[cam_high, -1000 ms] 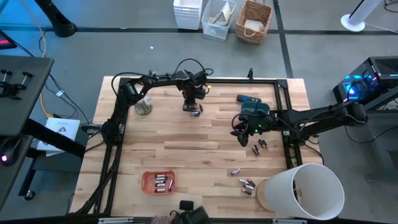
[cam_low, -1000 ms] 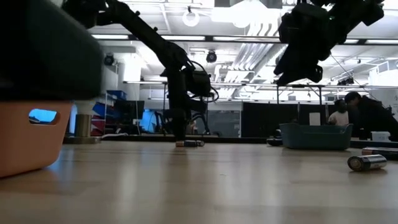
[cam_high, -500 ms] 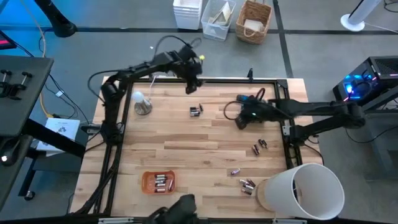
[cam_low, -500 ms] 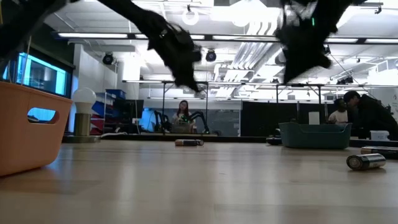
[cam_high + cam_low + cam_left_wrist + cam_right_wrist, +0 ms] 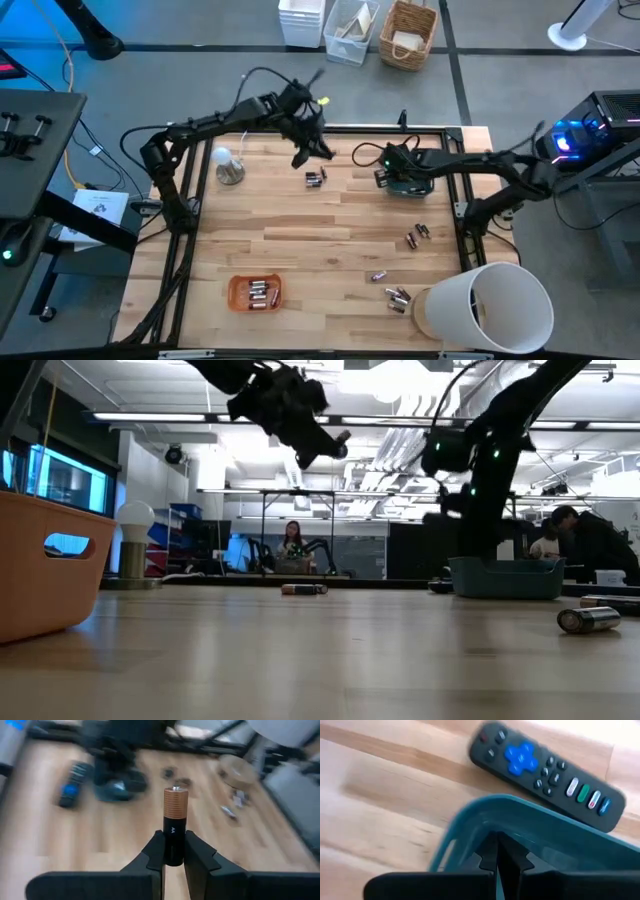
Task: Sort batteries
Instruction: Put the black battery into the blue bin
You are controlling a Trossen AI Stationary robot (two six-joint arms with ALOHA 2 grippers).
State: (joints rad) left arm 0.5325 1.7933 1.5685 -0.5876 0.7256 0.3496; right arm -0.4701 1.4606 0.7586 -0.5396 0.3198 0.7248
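My left gripper (image 5: 303, 155) hangs high over the table's far middle, shut on a black AA battery with a copper top (image 5: 175, 812). Below it, a few more batteries (image 5: 315, 178) lie on the wood. My right gripper (image 5: 502, 857) is shut, its tips over the rim of the teal bin (image 5: 530, 827) at the far right (image 5: 412, 184). Nothing shows between its fingers. Loose batteries lie at the right (image 5: 415, 237) and near right (image 5: 397, 297). Several batteries lie in the orange tray (image 5: 240, 283). My left gripper pinches the battery's black lower end (image 5: 174, 851) between its two fingers. The battery stands out past the fingertips in line with them, copper end away from the gripper. It is lifted clear, high above the table (image 5: 341, 437). My right gripper: I cannot tell whether its shut tips touch the bin's rim.
A dark remote (image 5: 547, 775) with a blue pad lies just beyond the bin. A light bulb (image 5: 228, 165) stands at the far left. A big white bucket (image 5: 485, 305) fills the near right corner. People show in the room behind the table.
My left gripper has risen from the batteries at the table's far middle with one battery, which is now lifted clear. My right gripper has gone toward the far edge, from the right middle of the table to the teal bin.
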